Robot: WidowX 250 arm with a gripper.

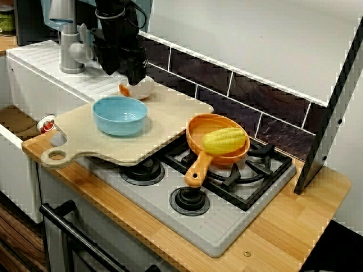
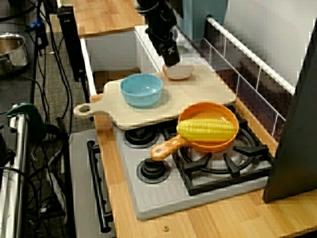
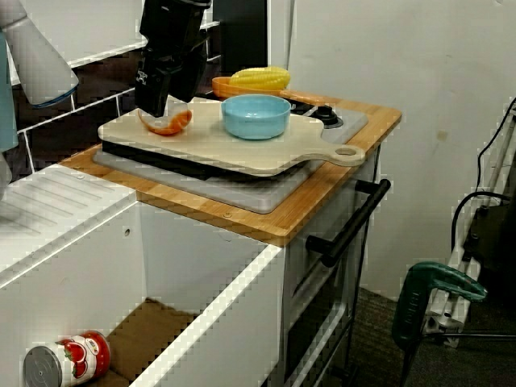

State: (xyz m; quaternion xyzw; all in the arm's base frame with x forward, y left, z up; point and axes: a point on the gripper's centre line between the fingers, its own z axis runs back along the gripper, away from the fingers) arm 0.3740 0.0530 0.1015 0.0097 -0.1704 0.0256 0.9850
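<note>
We record the gripper (image 1: 135, 79) lowered onto the small white-and-orange dish (image 1: 144, 90) at the cutting board's (image 1: 170, 116) back corner beside the sink, behind the blue bowl (image 1: 119, 115), its jaws hidden, so we cannot tell whether they grip, and the board seemingly bridging the burners as a level seat.

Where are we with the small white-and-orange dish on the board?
Looks settled: the corn lies in the orange pan on the stove, and the blue bowl stands empty on the cutting board. In hand: the gripper is down at the small dish on the board's back corner; grip unclear. Left: the dish rests on the board, not yet lifted.
</note>
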